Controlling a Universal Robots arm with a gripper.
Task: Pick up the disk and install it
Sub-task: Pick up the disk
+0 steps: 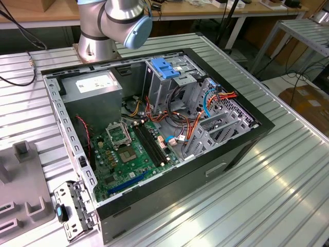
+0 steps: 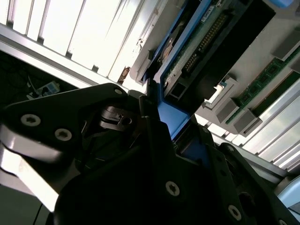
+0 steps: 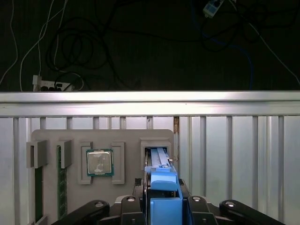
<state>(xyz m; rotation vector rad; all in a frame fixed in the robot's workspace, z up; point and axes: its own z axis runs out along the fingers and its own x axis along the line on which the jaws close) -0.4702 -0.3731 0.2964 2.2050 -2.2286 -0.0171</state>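
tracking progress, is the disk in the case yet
Out: the disk sits edge-on in the end effector over the grey tray, away from the case.

Finding: a robotics laboratory or workshop set up for computer assembly trials. Evidence: a robot arm (image 1: 110,20) is mounted on a ribbed metal table (image 1: 267,195) beside an opened computer case (image 1: 169,193) with its motherboard (image 1: 123,159) exposed. A grey parts tray (image 3: 126,136) carries a processor (image 3: 99,162), memory sticks (image 3: 60,183) and the disk (image 3: 161,176). Wooden workbenches (image 1: 185,11), a cardboard box (image 1: 308,100), a power strip (image 3: 51,85) and loose cables (image 3: 93,42) on the floor surround the station.
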